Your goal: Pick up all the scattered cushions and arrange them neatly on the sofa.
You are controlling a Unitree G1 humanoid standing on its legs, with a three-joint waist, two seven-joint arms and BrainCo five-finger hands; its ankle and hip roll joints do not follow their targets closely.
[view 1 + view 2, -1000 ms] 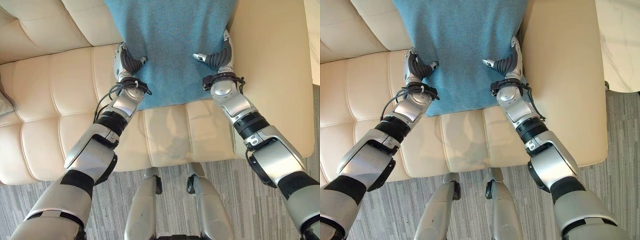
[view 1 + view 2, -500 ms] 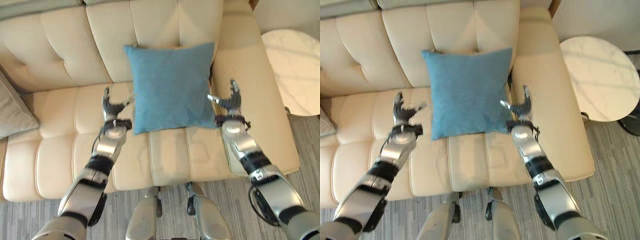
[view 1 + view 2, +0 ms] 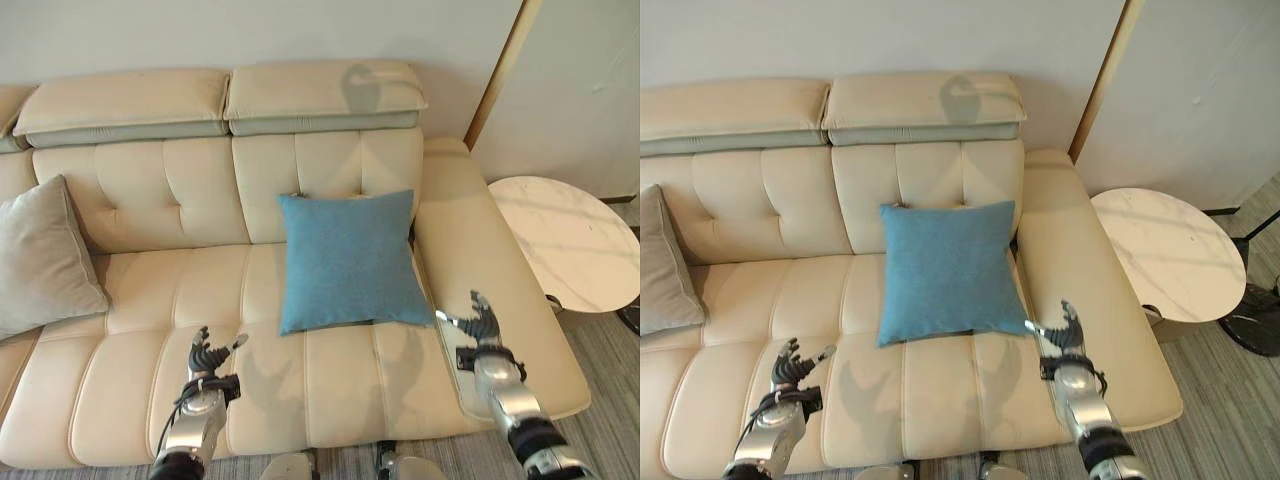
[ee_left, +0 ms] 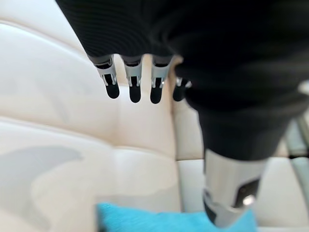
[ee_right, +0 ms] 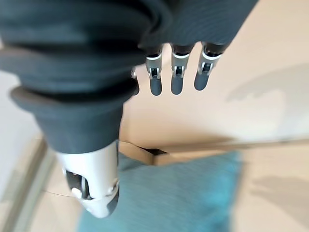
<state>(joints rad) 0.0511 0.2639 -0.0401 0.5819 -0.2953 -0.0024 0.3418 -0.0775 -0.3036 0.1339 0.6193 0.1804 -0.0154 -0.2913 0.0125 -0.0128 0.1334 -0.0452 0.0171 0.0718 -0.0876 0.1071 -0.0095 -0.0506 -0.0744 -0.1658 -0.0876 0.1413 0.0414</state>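
A blue square cushion [image 3: 347,258] leans upright against the backrest of the cream sofa [image 3: 160,190], towards its right end. A grey cushion [image 3: 42,257] leans at the sofa's left end. My left hand [image 3: 207,356] hovers open over the front of the seat, left of and below the blue cushion. Beside the right armrest my right hand [image 3: 481,323] is open too, just right of the cushion's lower corner. Neither hand touches anything. A strip of the blue cushion [image 4: 159,220] shows in the left wrist view, and the same cushion [image 5: 183,193] in the right wrist view.
A round white marble side table [image 3: 563,240] stands right of the sofa's armrest [image 3: 480,260]. Grey striped carpet [image 3: 605,350] lies in front. A wall with a wooden strip [image 3: 497,70] rises behind the sofa.
The camera has pulled back and up, so more of the sofa now shows. Both hands have let go of the blue cushion and drawn away from it towards the seat's front.
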